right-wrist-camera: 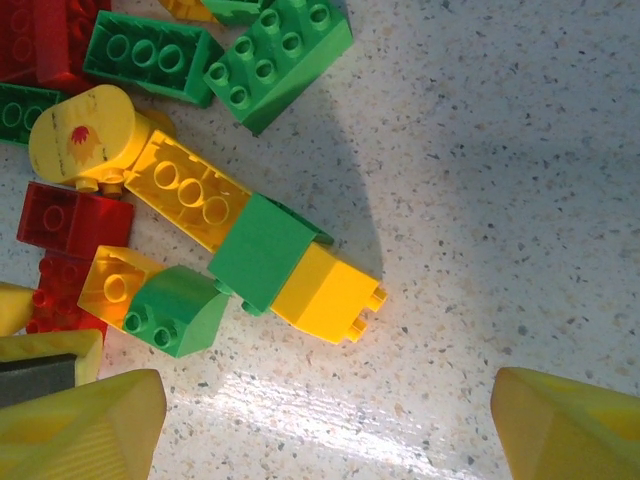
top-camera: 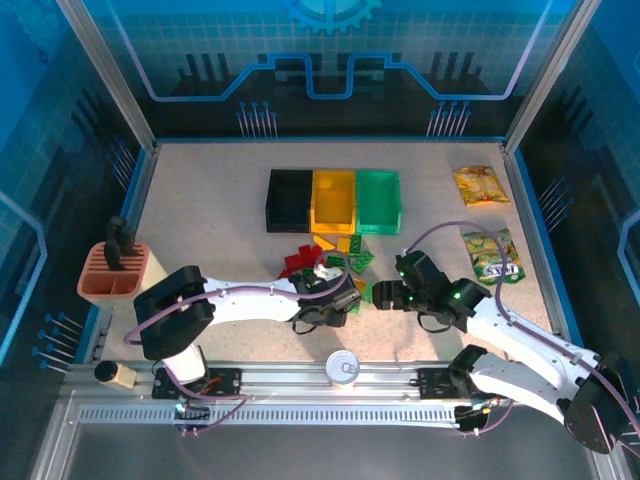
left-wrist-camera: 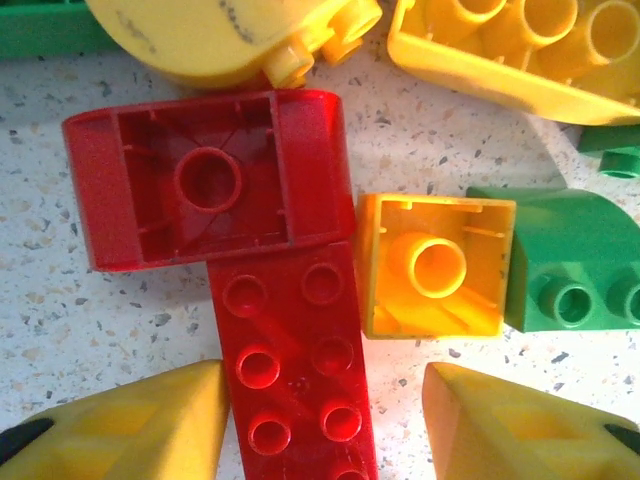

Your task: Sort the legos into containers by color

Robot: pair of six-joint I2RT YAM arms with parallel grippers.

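judging sorting barely begun, we see legos [top-camera: 325, 262] heaped outside bins [top-camera: 335, 175], left gripper [left-wrist-camera: 325, 385] parted astride a red brick [left-wrist-camera: 290, 350], right gripper [right-wrist-camera: 325, 385] spread, empty.

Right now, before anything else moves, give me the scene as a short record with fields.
bins: black bin, yellow bin, green bin, side by side, left to right
bricks: mixed red, yellow and green pile just in front of the bins
left hand: open, over the pile, fingers either side of a red plate
right hand: open, nothing between its fingers, at the pile's right edge
off-task: snack packets at right, terracotta holder at left
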